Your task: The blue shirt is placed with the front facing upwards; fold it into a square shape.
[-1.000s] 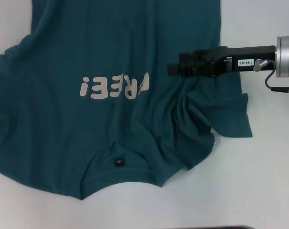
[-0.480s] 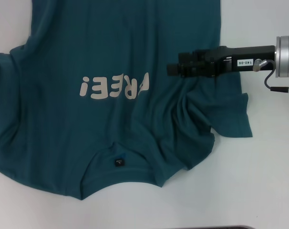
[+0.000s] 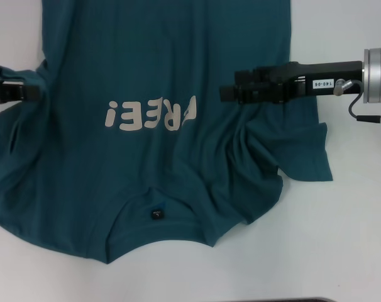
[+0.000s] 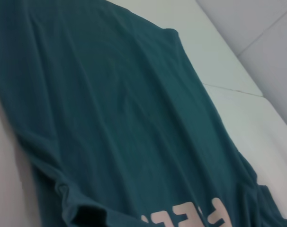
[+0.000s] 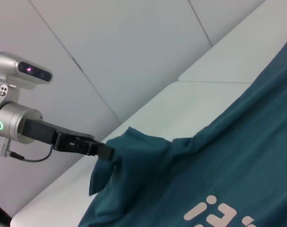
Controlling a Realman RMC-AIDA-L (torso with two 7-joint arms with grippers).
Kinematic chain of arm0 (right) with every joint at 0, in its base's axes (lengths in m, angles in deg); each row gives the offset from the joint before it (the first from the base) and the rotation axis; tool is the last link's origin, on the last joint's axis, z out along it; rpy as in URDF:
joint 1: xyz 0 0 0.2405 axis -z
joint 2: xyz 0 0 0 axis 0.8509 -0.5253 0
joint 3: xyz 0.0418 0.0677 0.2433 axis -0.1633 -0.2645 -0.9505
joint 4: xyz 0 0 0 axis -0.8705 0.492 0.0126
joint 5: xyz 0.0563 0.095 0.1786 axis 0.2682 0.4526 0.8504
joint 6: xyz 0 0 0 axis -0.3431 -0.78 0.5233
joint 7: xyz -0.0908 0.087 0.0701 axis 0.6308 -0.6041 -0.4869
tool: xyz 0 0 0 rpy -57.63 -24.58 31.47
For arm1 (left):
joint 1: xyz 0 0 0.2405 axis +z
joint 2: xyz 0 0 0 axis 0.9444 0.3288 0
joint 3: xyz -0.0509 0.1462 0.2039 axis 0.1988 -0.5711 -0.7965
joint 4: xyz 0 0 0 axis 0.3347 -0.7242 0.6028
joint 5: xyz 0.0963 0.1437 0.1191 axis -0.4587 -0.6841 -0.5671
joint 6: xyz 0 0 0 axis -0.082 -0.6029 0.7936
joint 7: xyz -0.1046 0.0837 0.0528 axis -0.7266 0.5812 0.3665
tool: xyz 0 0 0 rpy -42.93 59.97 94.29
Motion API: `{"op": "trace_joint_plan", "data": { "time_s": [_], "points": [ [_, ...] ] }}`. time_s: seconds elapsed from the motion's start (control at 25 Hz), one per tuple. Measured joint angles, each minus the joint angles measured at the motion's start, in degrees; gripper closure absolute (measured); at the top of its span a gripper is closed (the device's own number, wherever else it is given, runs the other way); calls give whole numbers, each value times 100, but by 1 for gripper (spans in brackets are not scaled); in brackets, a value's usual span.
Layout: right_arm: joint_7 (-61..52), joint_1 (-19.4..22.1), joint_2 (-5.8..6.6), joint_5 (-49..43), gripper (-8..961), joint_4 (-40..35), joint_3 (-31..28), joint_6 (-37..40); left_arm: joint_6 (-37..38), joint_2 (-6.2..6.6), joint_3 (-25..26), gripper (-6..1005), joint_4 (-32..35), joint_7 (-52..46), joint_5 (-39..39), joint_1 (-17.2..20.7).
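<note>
Readable markings: one chest print, one arm sticker.

Large dark teal-blue cotton T-shirt [image 3: 165, 75] carries off-white block print "FREE!" [image 3: 150, 114] across the chest, upside down in the head view; only part of the lettering shows in either wrist view. Small white sticker [image 3: 322, 82] on the black right gripper [image 3: 231, 94] reads "140-06". Small black neckline label [image 3: 156, 214]: mark too small to read.

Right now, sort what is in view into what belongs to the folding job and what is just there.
Part of the job:
- blue shirt, front up
- left claw, shut on the shirt's left sleeve, lifting it
- right claw, over the shirt's bunched right side

Just there:
- white table
- grey wall panels behind
</note>
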Motion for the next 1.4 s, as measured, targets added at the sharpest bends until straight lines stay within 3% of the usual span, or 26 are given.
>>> {"op": "trace_joint_plan", "data": {
  "time_s": [0.04, 0.08, 0.44, 0.64, 0.76, 1.2, 1.4],
  "points": [
    [3, 7, 0, 0, 100, 0, 2, 1, 0, 0, 0, 1000, 0, 0, 0, 0],
    [4, 11, 0, 0, 100, 0, 3, 2, -26, -77, -3, 1000, 19, -38, 16, -30],
    [4, 26, 0, 0, 100, 0, 23, 15, -49, -126, -119, 967, 717, 57, 6, -236],
    [2, 27, 0, 0, 100, 0, 25, 21, -69, -219, -184, 897, 780, 204, 31, -272],
    [-7, 27, 0, 0, 99, 0, 8, 21, -78, -229, -196, 703, 779, 232, 32, -289],
    [-21, -8, 0, 0, 100, 0, -15, 10, -508, -220, -224, 438, 535, 372, -2, -145],
    [-23, -19, 0, 0, 100, 0, -19, -11, -938, -184, -210, 264, 589, 458, -15, -19]
  ]
}}
